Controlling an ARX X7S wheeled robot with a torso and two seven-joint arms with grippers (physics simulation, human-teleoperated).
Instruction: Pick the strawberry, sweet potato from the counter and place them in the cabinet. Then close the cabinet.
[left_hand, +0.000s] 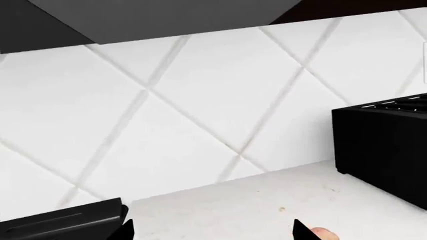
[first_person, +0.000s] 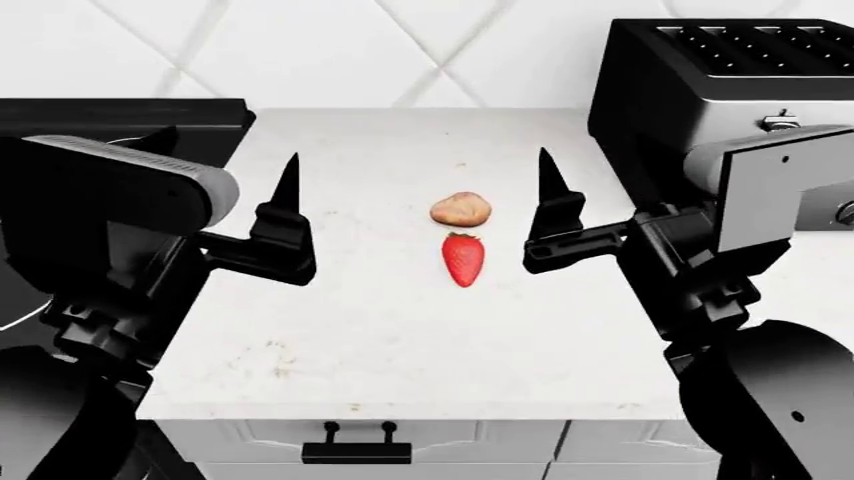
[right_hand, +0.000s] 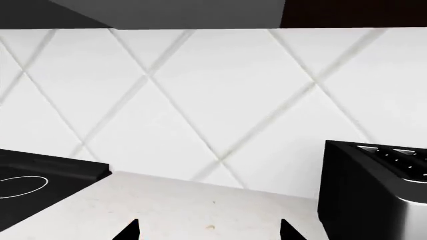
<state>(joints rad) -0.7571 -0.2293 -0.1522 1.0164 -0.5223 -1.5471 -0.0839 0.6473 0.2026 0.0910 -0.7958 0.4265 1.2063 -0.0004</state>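
The strawberry (first_person: 462, 258) lies on the white counter (first_person: 387, 340), pointed end toward me. The sweet potato (first_person: 461, 209) lies just behind it, nearly touching. My left gripper (first_person: 288, 180) hovers left of both, open and empty. My right gripper (first_person: 547, 180) hovers right of both, open and empty. In the left wrist view the left gripper (left_hand: 213, 235) has its fingertips wide apart, and a sliver of the sweet potato (left_hand: 324, 233) shows beside one tip. The right wrist view shows the right gripper (right_hand: 210, 232) spread over bare counter. The cabinet's doors show below the counter's front edge.
A black toaster (first_person: 721, 90) stands at the counter's back right, close behind my right arm. The black stovetop (first_person: 120, 115) adjoins the counter on the left. A white diamond-tiled wall (first_person: 400, 50) backs the counter. A drawer handle (first_person: 355, 440) sits below the front edge.
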